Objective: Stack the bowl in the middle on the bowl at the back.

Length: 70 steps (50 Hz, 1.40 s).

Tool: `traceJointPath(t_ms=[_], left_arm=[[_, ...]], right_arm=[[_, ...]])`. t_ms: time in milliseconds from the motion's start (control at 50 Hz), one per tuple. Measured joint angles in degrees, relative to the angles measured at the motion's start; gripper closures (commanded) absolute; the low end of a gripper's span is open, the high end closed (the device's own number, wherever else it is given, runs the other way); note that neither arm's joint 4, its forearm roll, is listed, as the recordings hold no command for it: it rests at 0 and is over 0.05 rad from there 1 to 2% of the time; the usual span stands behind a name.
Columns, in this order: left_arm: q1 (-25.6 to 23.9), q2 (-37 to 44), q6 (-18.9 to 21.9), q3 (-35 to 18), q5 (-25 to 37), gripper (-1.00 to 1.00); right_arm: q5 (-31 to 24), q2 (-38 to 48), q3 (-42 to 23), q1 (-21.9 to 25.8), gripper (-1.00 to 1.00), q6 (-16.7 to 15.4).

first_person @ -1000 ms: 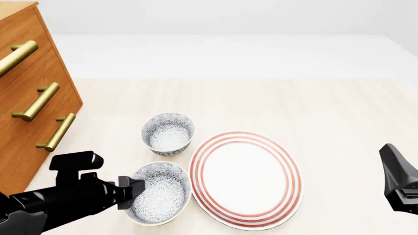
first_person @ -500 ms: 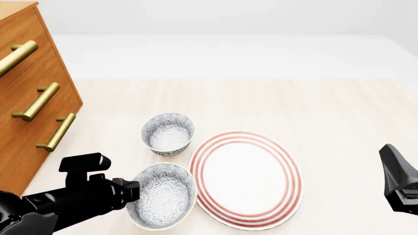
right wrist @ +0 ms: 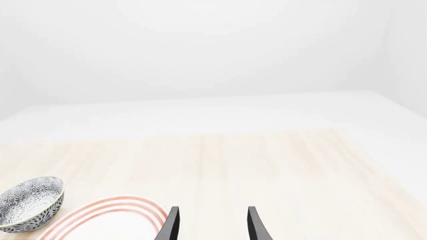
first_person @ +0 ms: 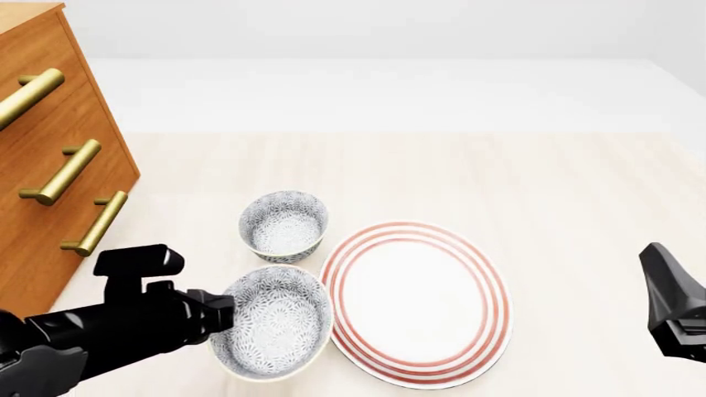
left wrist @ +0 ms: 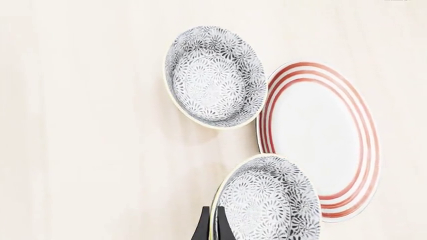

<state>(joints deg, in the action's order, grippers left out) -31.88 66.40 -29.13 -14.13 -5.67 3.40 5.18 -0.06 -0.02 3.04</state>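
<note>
The bowl in the middle, wide with a grey leafy pattern, is held by its left rim in my left gripper, just left of the plate. In the left wrist view the fingers pinch the rim of this bowl. The bowl at the back stands upright on the table just behind it, and shows too in the left wrist view and the right wrist view. My right gripper is open and holds nothing, at the far right.
A red-ringed white plate lies right of both bowls, close to them. A wooden drawer unit with brass handles stands at the left edge. Bare table stretches behind and to the right.
The left gripper, open around the middle bowl's rim at first, has shut on it, raised the bowl slightly and shifted it a little to the right and back. The right arm has not moved.
</note>
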Motion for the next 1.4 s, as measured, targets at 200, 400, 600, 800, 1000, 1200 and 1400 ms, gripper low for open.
traceJointPath(t_ms=[200, 400, 600, 800, 1000, 1200, 1400], left_arm=[[-1.6, -8.3, 0.0, -3.1, 9.8, 1.0], [-3.8, -15.8, 0.5, -7.2, 20.3, 1.0], [-6.7, -21.2, 1.5, -12.5, 30.8, 1.0], [-9.1, -25.0, 2.7, -17.2, 39.6, 1.0], [-10.7, -27.9, 4.1, -21.1, 46.8, 1.0], [-13.2, -29.9, 4.4, -22.7, 50.9, 1.0], [-16.2, -31.5, 3.8, -22.2, 52.9, 1.0]], right_arm=[[0.0, 0.0, 0.0, 0.1, -1.0, -0.2], [0.1, 0.0, 0.0, 0.2, -1.0, -0.4], [-0.1, -0.1, 0.0, 0.3, -1.0, -0.6], [-0.3, -0.4, 0.0, 0.4, -1.0, -0.6], [-0.7, -0.8, 0.0, 0.5, -1.0, -0.7], [-1.0, -1.2, -0.1, 0.6, -1.0, -0.8], [-1.1, -1.2, -0.1, 0.7, -1.0, -0.9]])
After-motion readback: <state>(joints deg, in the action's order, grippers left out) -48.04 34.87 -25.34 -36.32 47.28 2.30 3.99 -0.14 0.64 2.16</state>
